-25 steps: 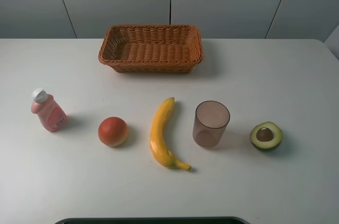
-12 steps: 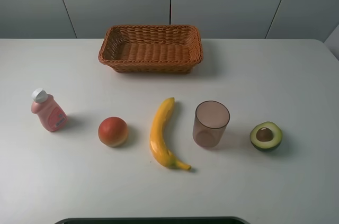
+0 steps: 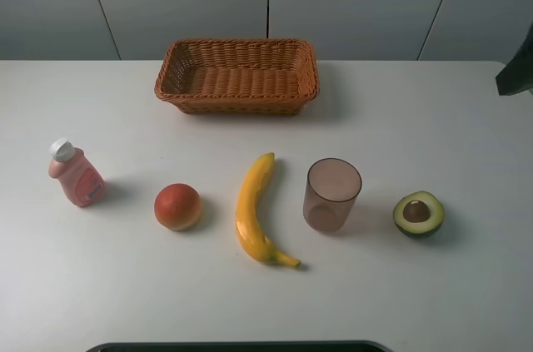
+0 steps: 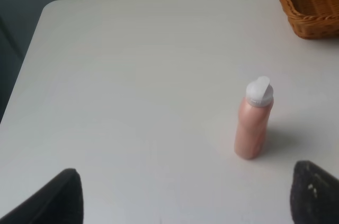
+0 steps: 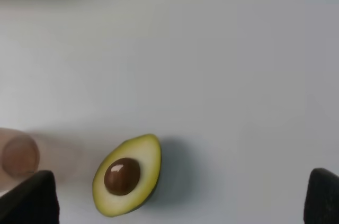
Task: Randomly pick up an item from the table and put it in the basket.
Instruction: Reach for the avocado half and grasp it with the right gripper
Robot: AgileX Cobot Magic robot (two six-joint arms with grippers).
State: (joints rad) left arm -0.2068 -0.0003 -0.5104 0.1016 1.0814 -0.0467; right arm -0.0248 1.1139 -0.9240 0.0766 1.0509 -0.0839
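The avocado half [image 3: 419, 214] lies cut side up on the white table [image 3: 416, 119] at the front right, to the right of the cup; it also shows in the right wrist view [image 5: 127, 175]. The wicker basket [image 3: 237, 75] stands empty at the back middle. My right gripper [image 5: 177, 203] is open and empty above the table, with the avocado well below its fingertips [image 5: 29, 200]. A dark part of my right arm [image 3: 518, 69] shows at the right edge. My left gripper [image 4: 185, 203] is open and empty.
In a front row from the left stand a pink bottle [image 3: 76, 174] [image 4: 254, 121], an orange-red round fruit [image 3: 177, 206], a yellow banana [image 3: 254, 209] and a translucent brownish cup [image 3: 332, 194] [image 5: 18, 155]. A basket corner [image 4: 310, 1] shows in the left wrist view.
A dark part of my right arm has come into the exterior view at the right edge. The things on the table have not moved.
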